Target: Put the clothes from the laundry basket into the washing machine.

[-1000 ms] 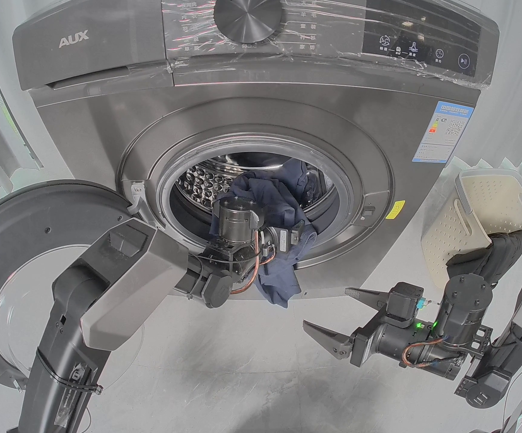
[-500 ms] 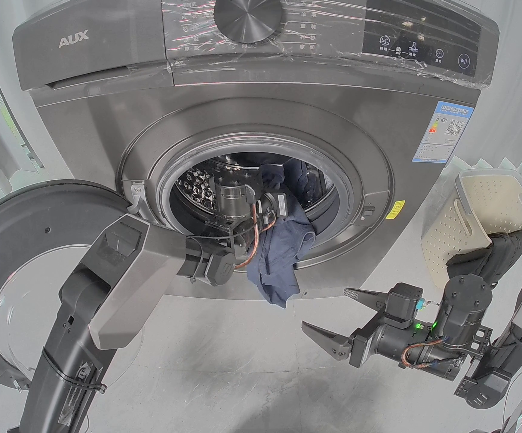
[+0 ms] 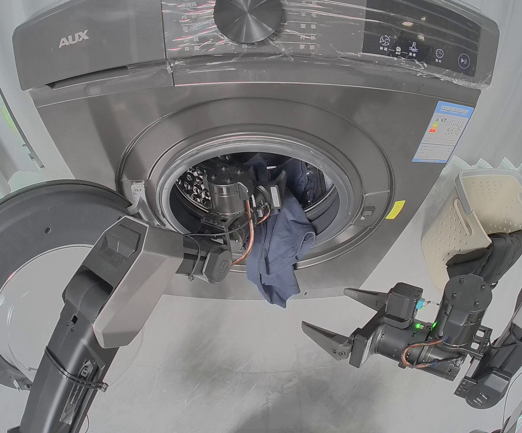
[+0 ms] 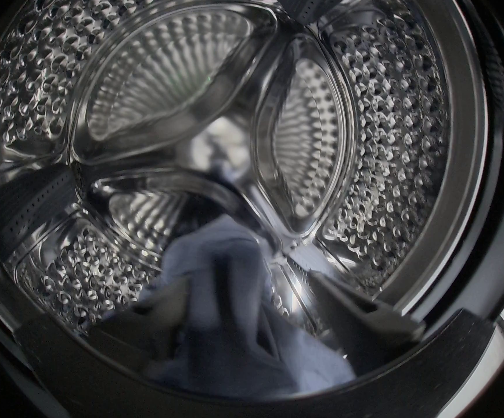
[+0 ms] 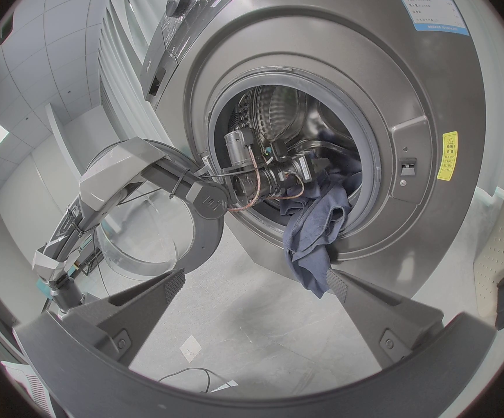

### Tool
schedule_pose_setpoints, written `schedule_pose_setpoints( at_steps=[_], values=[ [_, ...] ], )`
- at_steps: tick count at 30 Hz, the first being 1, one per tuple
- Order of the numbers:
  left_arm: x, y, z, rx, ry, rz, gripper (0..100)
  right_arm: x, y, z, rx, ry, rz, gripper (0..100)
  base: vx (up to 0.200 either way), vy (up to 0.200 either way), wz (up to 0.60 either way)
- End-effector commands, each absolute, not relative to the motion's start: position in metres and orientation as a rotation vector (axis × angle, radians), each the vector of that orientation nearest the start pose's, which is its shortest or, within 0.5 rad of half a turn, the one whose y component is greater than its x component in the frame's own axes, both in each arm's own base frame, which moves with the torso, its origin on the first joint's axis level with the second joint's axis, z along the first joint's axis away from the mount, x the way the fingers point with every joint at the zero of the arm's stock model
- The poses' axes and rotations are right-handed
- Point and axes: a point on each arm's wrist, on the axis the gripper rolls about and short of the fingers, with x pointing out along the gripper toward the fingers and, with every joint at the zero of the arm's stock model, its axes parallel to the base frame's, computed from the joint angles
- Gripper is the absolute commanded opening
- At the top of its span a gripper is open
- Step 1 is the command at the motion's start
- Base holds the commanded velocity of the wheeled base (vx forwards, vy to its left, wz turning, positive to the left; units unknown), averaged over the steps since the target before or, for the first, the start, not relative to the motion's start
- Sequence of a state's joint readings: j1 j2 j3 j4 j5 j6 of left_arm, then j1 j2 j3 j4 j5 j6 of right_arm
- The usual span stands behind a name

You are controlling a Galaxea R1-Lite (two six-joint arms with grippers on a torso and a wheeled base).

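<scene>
Currently the step in hand appears to be feeding the blue garment [image 3: 279,248] into the washing machine [image 3: 333,109]. The left gripper [image 4: 246,285] is inside the drum [image 4: 176,71]. Its jaws are spread wide, with blue cloth bunched loosely between them and no firm pinch evident. The garment is only partly loaded. Its upper portion lies within the opening, while the rest hangs over the opening rim [image 3: 345,224] at about 5 o'clock and trails down the front panel.

Recommended procedure:
1. Take hold of the cloth close to the rim, not deep in the drum, so that each stroke draws the hanging tail inward.
2. Carry the cloth low toward the drum's rear and release it well past the rim.
3. Confirm that no fabric crosses the rim. Trapped cloth would likely obstruct the door [image 3: 38,242], which stands open at 8 o'clock.

The right gripper [image 3: 326,309] is fully open and empty at 5 o'clock below the opening, near the tail, and is well placed to lift it. A dark garment [image 3: 489,254] hangs over the laundry basket [image 3: 495,178] at 3 o'clock.
</scene>
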State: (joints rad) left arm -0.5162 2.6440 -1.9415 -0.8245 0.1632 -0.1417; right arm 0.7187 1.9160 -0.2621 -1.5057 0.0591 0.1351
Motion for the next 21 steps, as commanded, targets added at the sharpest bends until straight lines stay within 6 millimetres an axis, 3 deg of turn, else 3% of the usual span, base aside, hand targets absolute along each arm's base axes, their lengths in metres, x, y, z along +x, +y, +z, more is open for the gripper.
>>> schedule_pose_setpoints(
  at_steps=[1,7,21],
  values=[
    [0.444,-0.269,0.100,-0.142,0.018,-0.451,100,0.198,0.174,0.087,0.079,0.195,0.765,100,0.000,0.000,0.00],
    [0.413,-0.275,0.092,-0.077,0.075,-0.543,100,0.198,0.174,0.087,0.079,0.195,0.765,100,0.000,0.000,0.00],
    [0.394,-0.278,0.068,-0.050,0.105,-0.603,100,0.198,0.174,0.086,0.078,0.198,0.763,100,0.000,0.000,0.00]
  ],
)
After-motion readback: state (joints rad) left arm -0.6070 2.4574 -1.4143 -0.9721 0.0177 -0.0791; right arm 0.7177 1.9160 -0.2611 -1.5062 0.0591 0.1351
